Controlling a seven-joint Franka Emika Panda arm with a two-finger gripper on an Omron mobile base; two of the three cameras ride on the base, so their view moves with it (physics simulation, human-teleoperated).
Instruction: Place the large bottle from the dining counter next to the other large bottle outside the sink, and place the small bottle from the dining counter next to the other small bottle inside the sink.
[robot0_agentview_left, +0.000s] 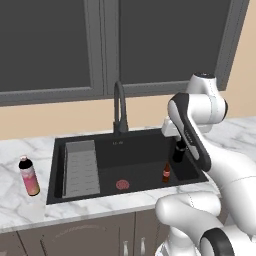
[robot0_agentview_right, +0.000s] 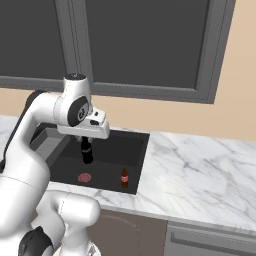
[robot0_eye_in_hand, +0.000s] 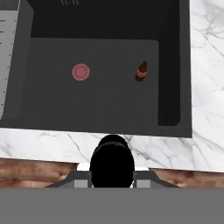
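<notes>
1. A dark faucet (robot0_agentview_left: 119, 111) stood upper centre of the left base view.
2. A grey rack (robot0_agentview_left: 80, 167) lay at centre left.
3. A red drain (robot0_agentview_left: 122, 184) sat lower centre.
4. Dark window panes (robot0_agentview_right: 145, 42) filled the top.
5. A marble counter (robot0_agentview_right: 200, 170) spread at right.

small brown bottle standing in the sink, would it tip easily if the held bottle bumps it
Probably yes: the small brown bottle stands upright, tall and narrow on the sink floor. Once down, its round body would likely roll. It looks rigid, not floppy.
</notes>
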